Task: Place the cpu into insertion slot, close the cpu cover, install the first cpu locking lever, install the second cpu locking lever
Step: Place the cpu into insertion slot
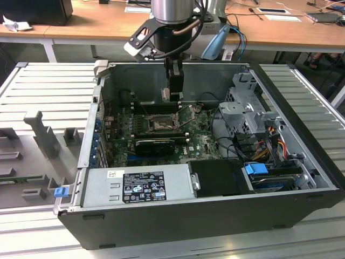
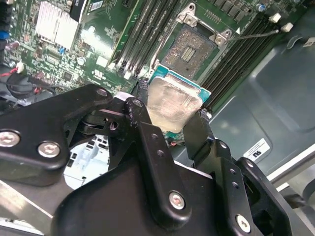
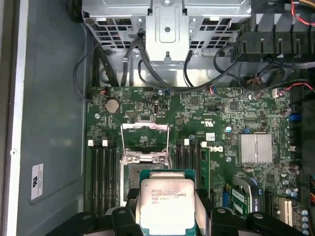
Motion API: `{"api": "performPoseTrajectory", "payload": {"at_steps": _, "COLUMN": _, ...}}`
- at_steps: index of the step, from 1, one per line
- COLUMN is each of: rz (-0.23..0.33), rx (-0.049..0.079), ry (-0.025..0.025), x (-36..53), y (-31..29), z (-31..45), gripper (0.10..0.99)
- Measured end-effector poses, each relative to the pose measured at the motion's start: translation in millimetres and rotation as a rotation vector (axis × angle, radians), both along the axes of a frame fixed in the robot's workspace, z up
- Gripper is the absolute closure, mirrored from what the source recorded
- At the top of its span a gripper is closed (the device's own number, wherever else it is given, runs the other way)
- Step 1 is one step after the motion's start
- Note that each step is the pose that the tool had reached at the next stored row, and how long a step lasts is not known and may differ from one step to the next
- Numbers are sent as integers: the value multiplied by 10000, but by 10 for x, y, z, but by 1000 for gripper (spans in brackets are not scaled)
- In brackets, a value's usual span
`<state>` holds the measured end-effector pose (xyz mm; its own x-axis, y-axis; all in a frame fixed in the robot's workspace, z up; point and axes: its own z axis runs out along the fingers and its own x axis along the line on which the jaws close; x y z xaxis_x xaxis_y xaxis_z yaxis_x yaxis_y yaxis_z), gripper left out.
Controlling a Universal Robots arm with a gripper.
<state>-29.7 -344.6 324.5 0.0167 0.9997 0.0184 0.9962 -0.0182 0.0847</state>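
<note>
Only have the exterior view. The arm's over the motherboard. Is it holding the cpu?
Observer: Yes. In both wrist views the fingers clamp the cpu by two opposite edges, metal top towards the camera.
Operator: Seated?
Observer: No. In the second wrist view the insertion slot is bare, contacts showing, and the cpu is not in it.
Operator: Cover in the way?
Observer: No. In the first wrist view the cpu cover is flipped open, off the slot.

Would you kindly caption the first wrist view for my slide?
Pincer holds the cpu near the open insertion slot, cpu cover raised.
</note>
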Motion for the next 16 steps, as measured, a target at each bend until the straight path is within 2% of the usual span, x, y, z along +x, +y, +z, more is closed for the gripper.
{"api": "performPoseTrajectory", "payload": {"at_steps": 2, "rz": -195, "rx": 0, "ry": 1, "x": 0, "y": 0, "z": -3, "gripper": 557}}
{"api": "performPoseTrajectory", "payload": {"at_steps": 8, "rz": -219, "rx": -18, "ry": 2, "x": -5, "y": 0, "z": -54, "gripper": 557}}
{"api": "performPoseTrajectory", "payload": {"at_steps": 13, "rz": -190, "rx": -18, "ry": 6, "x": -6, "y": 0, "z": -166, "gripper": 557}}
{"api": "performPoseTrajectory", "payload": {"at_steps": 16, "rz": 141, "rx": -14, "ry": 5, "x": -6, "y": 1, "z": -227, "gripper": 557}}
